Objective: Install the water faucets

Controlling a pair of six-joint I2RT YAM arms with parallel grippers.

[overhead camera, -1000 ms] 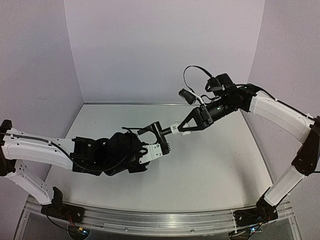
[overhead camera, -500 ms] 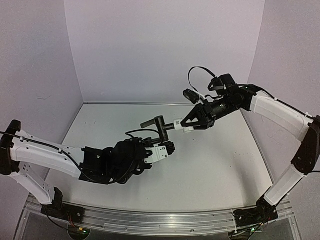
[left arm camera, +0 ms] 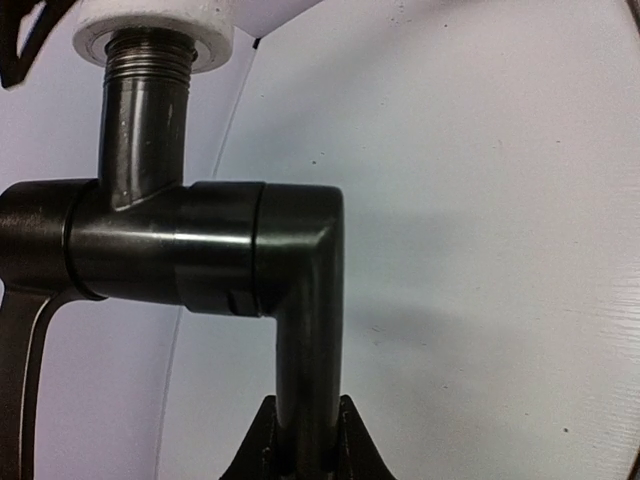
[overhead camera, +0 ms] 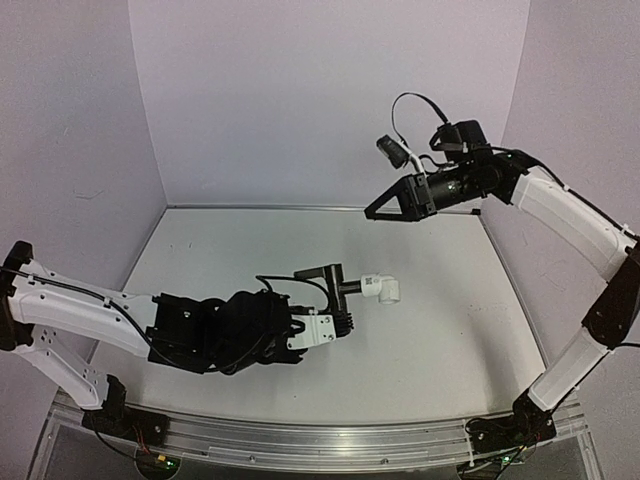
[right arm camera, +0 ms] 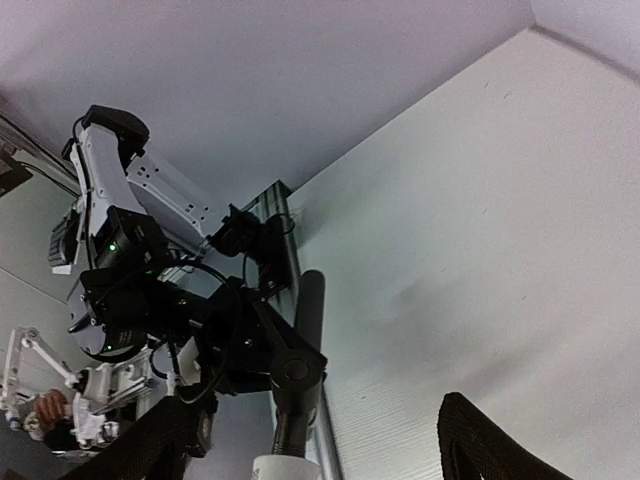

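Clamping black pipe (left arm camera: 305, 330) mid-air, left fingers (left arm camera: 258, 455); right fingers (right arm camera: 490, 450) spread, clear.

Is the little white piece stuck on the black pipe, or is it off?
On. The white fitting sits over the black pipe's threaded end, some threads showing; the open right gripper is well apart from it.

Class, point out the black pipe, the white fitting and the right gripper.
black pipe (left arm camera: 300, 330), left wrist view, vertical leg.
white fitting (overhead camera: 382, 288), top view, its middle.
right gripper (overhead camera: 370, 213), top view, between its fingertips.
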